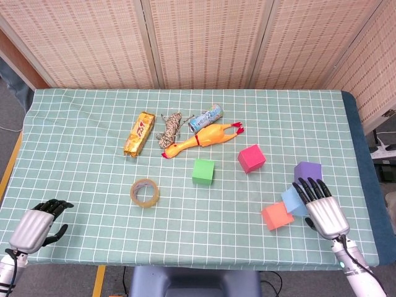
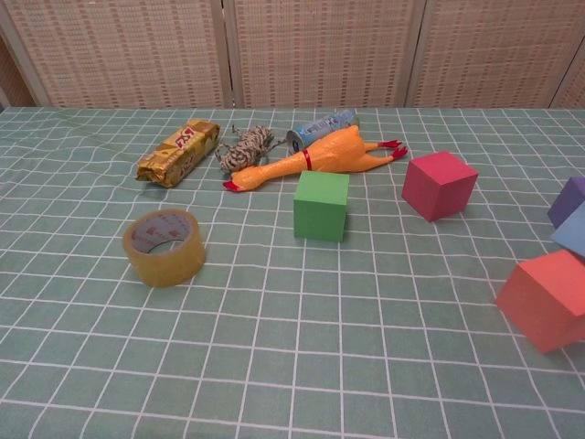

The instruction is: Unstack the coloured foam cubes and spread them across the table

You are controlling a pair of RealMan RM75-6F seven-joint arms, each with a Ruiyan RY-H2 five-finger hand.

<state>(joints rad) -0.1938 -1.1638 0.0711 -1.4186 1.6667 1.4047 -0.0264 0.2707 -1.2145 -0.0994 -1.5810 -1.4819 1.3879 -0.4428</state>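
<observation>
Five foam cubes lie apart on the green checked cloth, none stacked. The green cube (image 1: 203, 171) (image 2: 321, 205) is at the centre and the crimson cube (image 1: 251, 158) (image 2: 440, 185) to its right. Further right sit the purple cube (image 1: 307, 171) (image 2: 571, 201), the light blue cube (image 1: 293, 200) (image 2: 574, 233) and the coral cube (image 1: 277, 216) (image 2: 546, 299), close together. My right hand (image 1: 323, 208) lies just right of the blue cube with fingers stretched out, holding nothing. My left hand (image 1: 36, 224) hangs at the near left edge, loosely curled and empty.
A tape roll (image 1: 145, 192) (image 2: 165, 246) lies left of centre. A gold snack bar (image 1: 138, 133), a coil of rope (image 1: 170, 128), a rubber chicken (image 1: 201, 138) and a can (image 1: 205, 117) sit in a row behind the cubes. The table's right edge (image 1: 362, 185) is near the purple cube.
</observation>
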